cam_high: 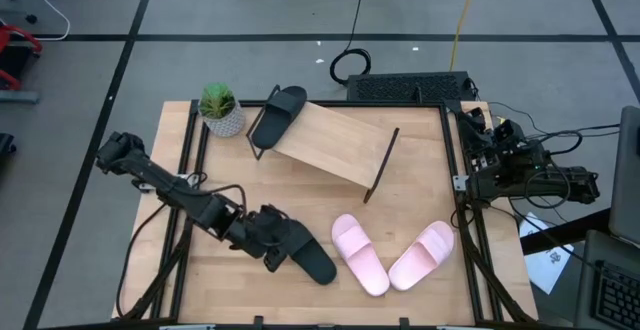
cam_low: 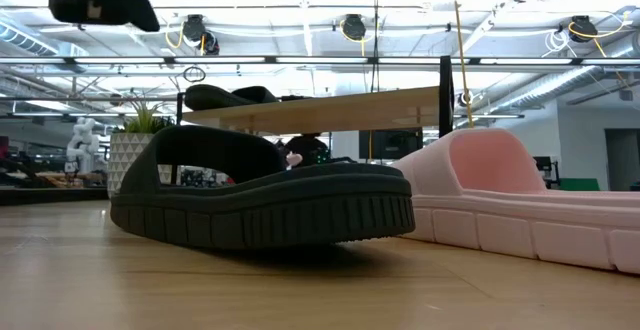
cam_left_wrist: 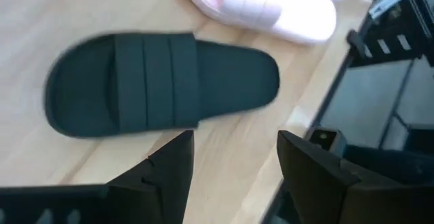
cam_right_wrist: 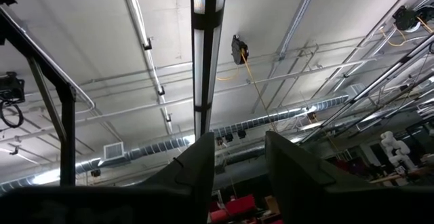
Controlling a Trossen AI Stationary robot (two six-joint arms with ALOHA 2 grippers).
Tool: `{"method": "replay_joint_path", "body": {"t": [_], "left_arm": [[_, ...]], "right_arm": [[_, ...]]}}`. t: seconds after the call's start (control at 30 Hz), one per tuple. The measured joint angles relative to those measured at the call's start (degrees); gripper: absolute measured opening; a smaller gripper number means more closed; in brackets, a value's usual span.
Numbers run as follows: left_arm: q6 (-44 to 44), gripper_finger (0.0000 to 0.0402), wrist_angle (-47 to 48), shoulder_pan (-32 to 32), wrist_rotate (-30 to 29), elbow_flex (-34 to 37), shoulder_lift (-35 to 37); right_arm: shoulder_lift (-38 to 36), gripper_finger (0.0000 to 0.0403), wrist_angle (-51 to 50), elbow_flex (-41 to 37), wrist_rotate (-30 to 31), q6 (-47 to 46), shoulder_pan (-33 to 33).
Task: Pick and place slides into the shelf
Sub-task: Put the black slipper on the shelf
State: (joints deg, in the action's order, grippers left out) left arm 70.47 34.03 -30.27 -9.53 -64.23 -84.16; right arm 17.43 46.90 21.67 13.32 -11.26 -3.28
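One black slide (cam_high: 312, 257) lies sole-down on the table near its near edge; it also shows in the low view (cam_low: 260, 205) and the left wrist view (cam_left_wrist: 156, 85). My left gripper (cam_high: 272, 248) (cam_left_wrist: 234, 159) hovers open beside that slide's left end, touching nothing. The second black slide (cam_high: 280, 110) (cam_low: 228, 96) rests on the left end of the shelf (cam_high: 335, 142). Two pink slides (cam_high: 360, 255) (cam_high: 422, 255) lie on the table right of the black one. My right gripper (cam_right_wrist: 239, 159) is parked at the table's right edge, open and pointing at the ceiling.
A small potted plant (cam_high: 220, 110) stands at the table's far left corner beside the shelf. A keyboard (cam_high: 410, 87) lies past the right edge. The right arm's base and cables (cam_high: 510, 165) crowd the right edge. Bare wood (cam_high: 300, 195) lies between the shelf and the slides.
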Motion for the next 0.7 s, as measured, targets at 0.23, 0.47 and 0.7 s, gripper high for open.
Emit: {"method": "replay_joint_path", "body": {"t": [0.23, 0.47, 0.7], "left_arm": [[0.12, 0.0209, 2.96, 0.70, -2.77, 0.07, -2.34], [-1.78, 0.0209, 1.66, 2.22, 1.65, 0.00, -7.42], [1.65, 0.0209, -0.95, 2.03, 1.68, 0.02, -8.46]], "right_arm": [[-0.02, 0.0121, 0.02, -0.02, 0.07, 0.39, -0.01], [-0.02, 0.0121, 0.01, -0.02, 0.07, 0.39, -0.01], [-0.02, 0.0121, 0.18, -0.02, 0.08, 0.39, -0.01]]}}
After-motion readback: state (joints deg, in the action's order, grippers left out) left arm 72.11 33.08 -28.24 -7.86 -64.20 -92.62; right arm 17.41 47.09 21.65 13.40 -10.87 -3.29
